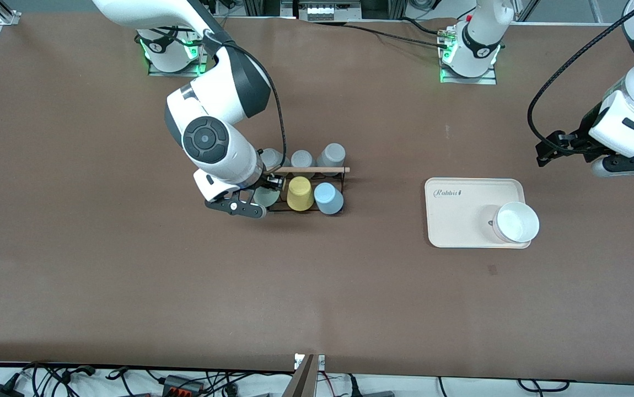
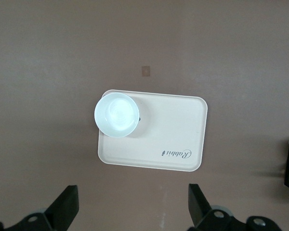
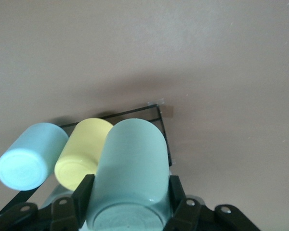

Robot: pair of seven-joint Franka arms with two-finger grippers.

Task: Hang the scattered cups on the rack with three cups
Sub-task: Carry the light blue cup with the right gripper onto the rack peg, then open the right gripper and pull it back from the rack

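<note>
The brown tabletop [image 1: 129, 286] is seen from the front. The cream tray [image 1: 460, 212] carries a white bowl [image 1: 515, 222] at its 4 o'clock corner. The rack [image 1: 317, 170] holds grey cups [image 1: 332, 156] in the farther row; a yellow cup [image 1: 299, 193] and a light blue cup [image 1: 328, 198] are seen in the nearer row. The mint green cup [image 3: 130, 173] is clamped by the right tool [image 3: 130, 199], at 9 o'clock of the yellow cup. The left tool [image 2: 132, 211] is held spread apart over bare tabletop, at 1 o'clock of the tray.
</note>
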